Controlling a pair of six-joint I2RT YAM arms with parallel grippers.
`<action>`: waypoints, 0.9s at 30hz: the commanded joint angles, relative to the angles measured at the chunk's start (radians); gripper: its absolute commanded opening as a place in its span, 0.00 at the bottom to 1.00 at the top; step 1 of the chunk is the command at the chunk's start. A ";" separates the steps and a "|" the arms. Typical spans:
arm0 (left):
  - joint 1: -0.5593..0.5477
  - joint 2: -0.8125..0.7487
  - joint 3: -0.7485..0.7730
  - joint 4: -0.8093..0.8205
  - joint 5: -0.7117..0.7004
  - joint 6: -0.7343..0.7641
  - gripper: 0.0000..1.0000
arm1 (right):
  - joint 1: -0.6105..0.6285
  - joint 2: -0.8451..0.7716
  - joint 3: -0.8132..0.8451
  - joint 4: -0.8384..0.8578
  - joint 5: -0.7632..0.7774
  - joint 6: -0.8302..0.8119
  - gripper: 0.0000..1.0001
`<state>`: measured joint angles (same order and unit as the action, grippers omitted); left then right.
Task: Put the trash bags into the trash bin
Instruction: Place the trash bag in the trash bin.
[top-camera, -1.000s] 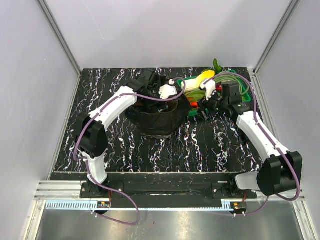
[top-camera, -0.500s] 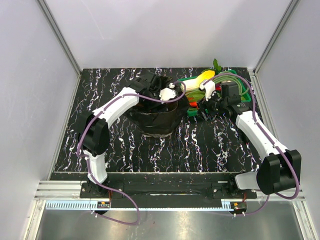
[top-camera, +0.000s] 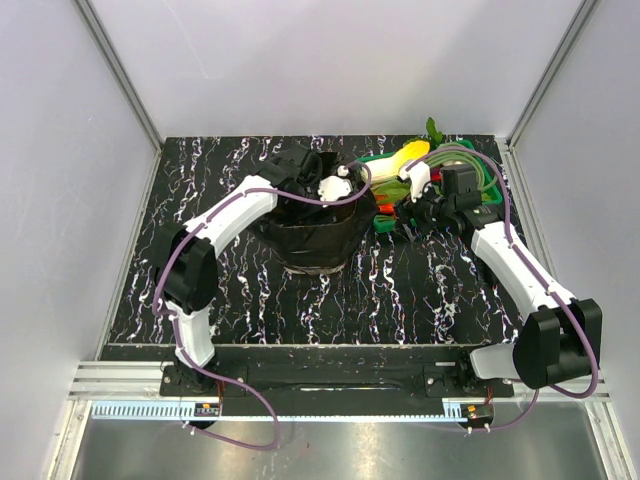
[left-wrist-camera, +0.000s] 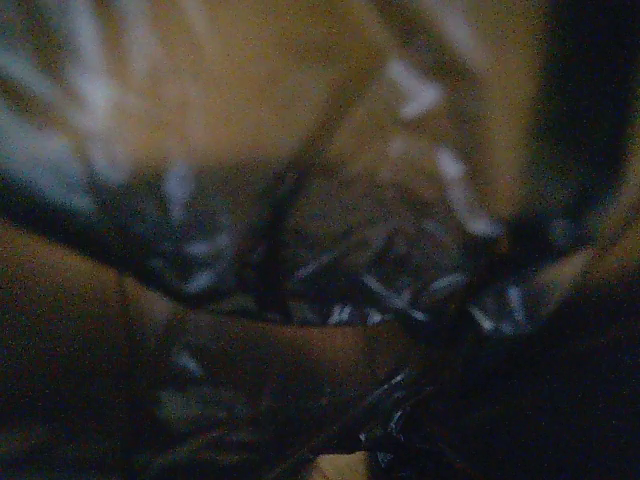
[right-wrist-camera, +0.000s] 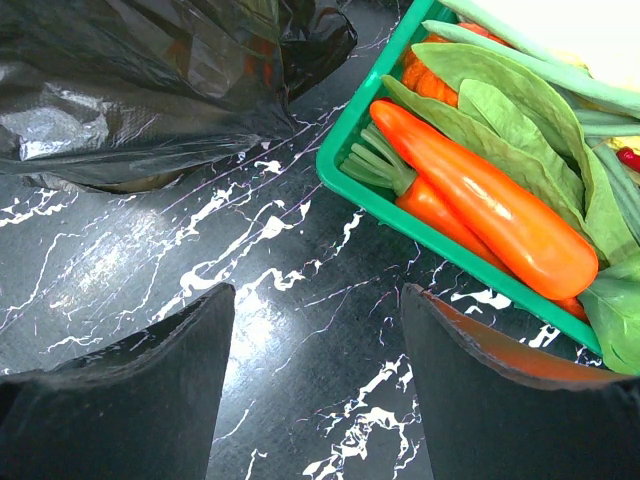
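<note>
Black, crinkly plastic covers most of the trash bin (left-wrist-camera: 250, 90): the trash bag (top-camera: 312, 238) is draped over the rim and hangs down the outside. The bin stands on the dark marbled surface (top-camera: 240, 290), a little toward 12 o'clock from its middle. A drape like that suggests the bag is being fitted as a liner, with its mouth folded over the rim so it holds there. The left gripper (top-camera: 325, 190) comes in from about 10 o'clock and dips into the bin's mouth. Its wrist view is dim and blurred, showing only cream wall and glossy black folds close up, so it is probably pushing the bag's middle down inside. Its jaws are spread as wide as they go, but I cannot tell whether any plastic is caught between them. The right gripper (right-wrist-camera: 315, 300) hangs low over bare surface at 3 o'clock of the bin, fingers well apart and holding nothing. It sits between the bag's hanging skirt and the green tray (right-wrist-camera: 350, 150), near enough, I judge, to tuck or steady the hem. The tray lies at 2 o'clock of the bin, with a carrot (right-wrist-camera: 480, 210) and leaves inside.
</note>
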<state>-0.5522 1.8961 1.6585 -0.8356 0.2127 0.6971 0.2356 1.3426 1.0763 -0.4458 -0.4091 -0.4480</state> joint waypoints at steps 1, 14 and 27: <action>0.003 -0.098 0.052 0.032 0.002 -0.025 0.99 | 0.005 0.000 -0.001 0.028 0.001 -0.008 0.73; 0.009 -0.215 0.083 0.053 -0.006 -0.048 0.99 | 0.004 0.000 -0.001 0.029 -0.004 -0.009 0.73; 0.048 -0.252 0.141 -0.049 0.149 0.105 0.99 | 0.004 0.007 -0.003 0.027 -0.007 -0.011 0.73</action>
<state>-0.5144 1.6981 1.7668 -0.8318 0.2420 0.7033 0.2356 1.3430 1.0760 -0.4458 -0.4095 -0.4480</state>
